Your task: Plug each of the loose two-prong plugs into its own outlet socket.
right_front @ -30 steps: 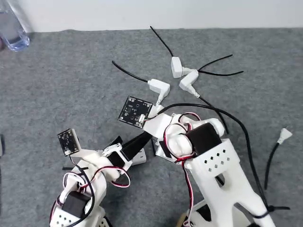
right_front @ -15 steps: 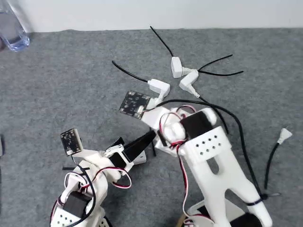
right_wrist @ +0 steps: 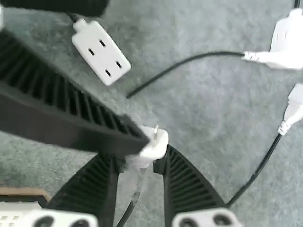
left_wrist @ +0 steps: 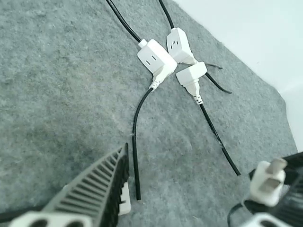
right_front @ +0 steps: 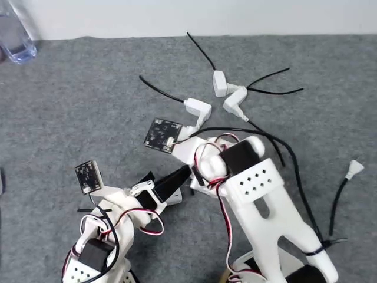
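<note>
Grey felt (right_front: pixel 70 106) forms the work surface below a white wall (right_front: pixel 177 17), with a bottle (right_front: pixel 15 38) at the upper left of the high view. At the lower centre of the right wrist view, the right gripper (right_wrist: pixel 141 157) is clenched on a plug (right_wrist: pixel 155 141). It pinches the plug by the body, and the prongs stand free beyond the fingertips. The left gripper (right_front: pixel 179 184) is released, its jaws spread wide. The outlet (right_wrist: pixel 102 53) lies on the felt between them with its slotted face toward the right wrist camera, one end just beside one jaw and well apart from the other. Plug and outlet are near each other but not touching. The plug sits just beside the tip of the left gripper's nearer jaw, which crosses between the two. The step in hand, as judged, is mating this plug with the outlet. To do it well, the left gripper would first close across the outlet's sides so that it cannot slide on the felt. The right would then turn the prongs parallel to one pair of slots, set them square over that pair and press straight along the prong axis. Likely faults are prongs skating off the face and the plug twisting in its grasp. Three further white connectors (right_front: pixel 220 83) lie clustered at the upper centre of the high view. A second plug (right_front: pixel 353 169) lies at the right edge, well apart from both grippers.
</note>
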`<control>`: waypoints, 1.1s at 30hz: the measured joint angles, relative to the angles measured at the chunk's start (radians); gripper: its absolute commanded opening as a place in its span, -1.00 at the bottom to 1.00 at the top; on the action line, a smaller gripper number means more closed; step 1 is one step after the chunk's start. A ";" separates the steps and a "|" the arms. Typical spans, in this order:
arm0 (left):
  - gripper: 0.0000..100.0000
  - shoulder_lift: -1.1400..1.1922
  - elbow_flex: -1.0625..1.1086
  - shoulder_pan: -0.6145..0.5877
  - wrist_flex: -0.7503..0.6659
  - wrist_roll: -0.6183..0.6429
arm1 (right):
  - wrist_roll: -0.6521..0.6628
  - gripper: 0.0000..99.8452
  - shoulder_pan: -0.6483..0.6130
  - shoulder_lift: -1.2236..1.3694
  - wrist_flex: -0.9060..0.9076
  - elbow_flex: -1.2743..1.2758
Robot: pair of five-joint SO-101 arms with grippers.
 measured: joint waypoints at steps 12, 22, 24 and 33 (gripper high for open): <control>-0.03 0.000 0.000 0.000 0.000 0.000 | -0.006 -0.98 -0.012 0.003 -0.006 0.000; -0.03 0.000 0.000 0.003 0.000 0.000 | -0.008 -0.98 -0.014 -0.124 0.075 0.000; -0.03 0.000 0.000 0.003 0.000 0.000 | -0.008 -0.98 -0.014 -0.150 0.091 0.000; -0.03 0.000 0.000 0.000 0.000 0.000 | -0.008 -0.98 -0.014 -0.207 0.103 0.000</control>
